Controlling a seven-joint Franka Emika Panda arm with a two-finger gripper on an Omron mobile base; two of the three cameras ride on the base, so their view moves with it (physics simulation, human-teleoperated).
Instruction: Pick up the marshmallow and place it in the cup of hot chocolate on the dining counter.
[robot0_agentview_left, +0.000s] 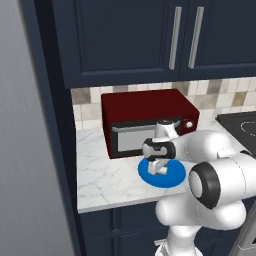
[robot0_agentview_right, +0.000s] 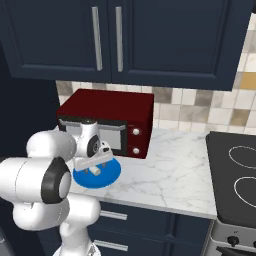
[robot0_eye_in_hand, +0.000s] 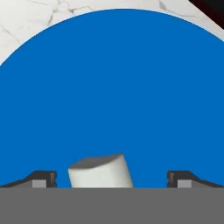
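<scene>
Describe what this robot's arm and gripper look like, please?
The arm is made of glossy white, rounded segments joined by dark, ring-shaped joints. At its end sits a white hand with a black band, carrying the gripper, whose two small dark finger tips are blocky. No cables or markings show.

Ample free room around marshmallow (robot0_eye_in_hand: 100, 171): bare blue plate (robot0_eye_in_hand: 113, 87) on every side, open gap at each flank up to spread fingertips (robot0_eye_in_hand: 43, 178) of gripper (robot0_eye_in_hand: 111, 179). Behind plate, red microwave (robot0_agentview_left: 147, 120) close, blocking rearward passage. Overhead, dark cabinets (robot0_agentview_right: 125, 40) limiting upward clearance. To the right in right base view, bare marble worktop (robot0_agentview_right: 170, 170) up to stovetop (robot0_agentview_right: 235, 170).
</scene>
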